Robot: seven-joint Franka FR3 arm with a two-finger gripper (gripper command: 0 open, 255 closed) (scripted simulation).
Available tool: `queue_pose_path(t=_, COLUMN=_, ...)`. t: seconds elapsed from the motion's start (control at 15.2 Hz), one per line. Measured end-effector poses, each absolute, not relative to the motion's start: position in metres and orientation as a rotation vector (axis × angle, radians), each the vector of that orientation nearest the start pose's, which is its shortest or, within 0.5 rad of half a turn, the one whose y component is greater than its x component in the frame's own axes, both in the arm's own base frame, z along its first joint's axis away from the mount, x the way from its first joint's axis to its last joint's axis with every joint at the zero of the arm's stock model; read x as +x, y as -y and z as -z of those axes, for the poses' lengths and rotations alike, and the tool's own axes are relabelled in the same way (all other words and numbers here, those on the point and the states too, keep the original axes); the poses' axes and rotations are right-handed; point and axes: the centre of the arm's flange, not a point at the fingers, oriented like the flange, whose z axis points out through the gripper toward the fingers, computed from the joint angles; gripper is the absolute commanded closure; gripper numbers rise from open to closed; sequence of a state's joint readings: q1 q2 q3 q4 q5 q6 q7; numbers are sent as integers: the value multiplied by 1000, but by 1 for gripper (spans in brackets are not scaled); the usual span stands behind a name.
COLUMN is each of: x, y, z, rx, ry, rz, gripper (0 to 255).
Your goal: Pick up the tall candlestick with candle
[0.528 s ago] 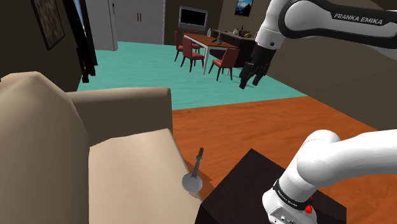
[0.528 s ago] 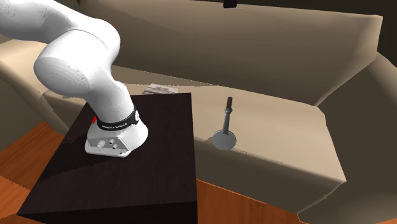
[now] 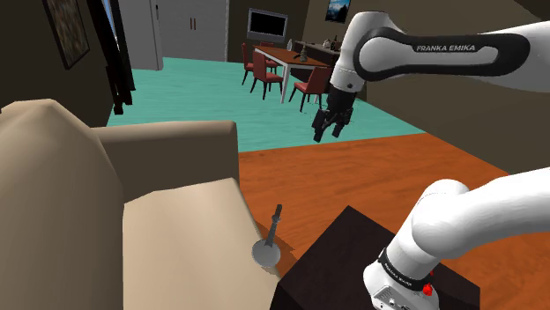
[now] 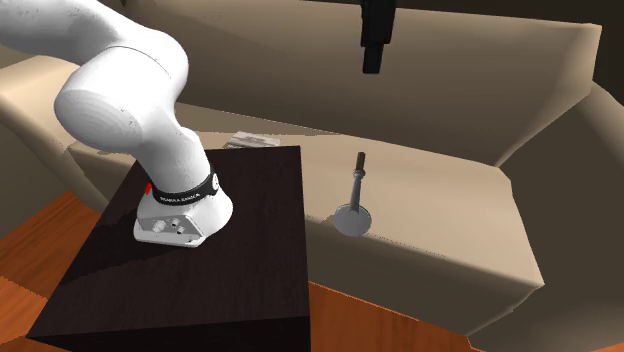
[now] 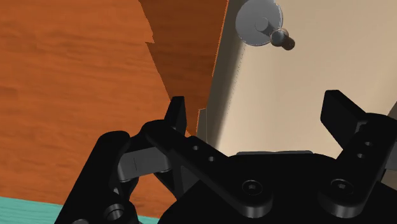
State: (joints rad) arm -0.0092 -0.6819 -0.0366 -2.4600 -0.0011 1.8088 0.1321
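Note:
The candlestick [image 3: 268, 242] is grey, with a round base, a thin stem and a dark candle on top. It stands upright on the beige sofa seat [image 3: 185, 247] near the seat's front edge, next to the dark stand. My black gripper [image 3: 325, 134] hangs open and empty high above the wooden floor, well above the candlestick and farther from the sofa. In the second exterior view the gripper [image 4: 373, 60] comes down from the top edge, above the candlestick [image 4: 354, 198]. In the wrist view the fingers stand wide apart around the gripper's middle [image 5: 257, 111], and the candlestick [image 5: 262, 27] shows far beyond them.
The dark box stand [image 4: 230, 260] with the arm's base sits against the sofa front. A sofa armrest [image 3: 167, 145] and backrest [image 4: 470, 90] rise around the seat. A flat striped item [image 4: 250, 140] lies behind the stand. Red chairs and a table [image 3: 282, 70] stand far off.
The arm has swung toward the shoulder view's left and lowered a little. The gripper has come further into the second exterior view from the top. The candlestick has not moved.

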Motion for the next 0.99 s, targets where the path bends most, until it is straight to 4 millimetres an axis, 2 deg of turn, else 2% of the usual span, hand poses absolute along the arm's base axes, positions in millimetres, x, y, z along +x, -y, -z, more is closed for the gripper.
queue_pose_path(t=0.59, x=395, y=3, z=-416, rx=-3043, ry=-299, rz=-103, gripper=0)
queue_pose_path(t=0.99, x=416, y=-13, z=-342, rx=-2997, ry=-322, rz=-199, gripper=0)
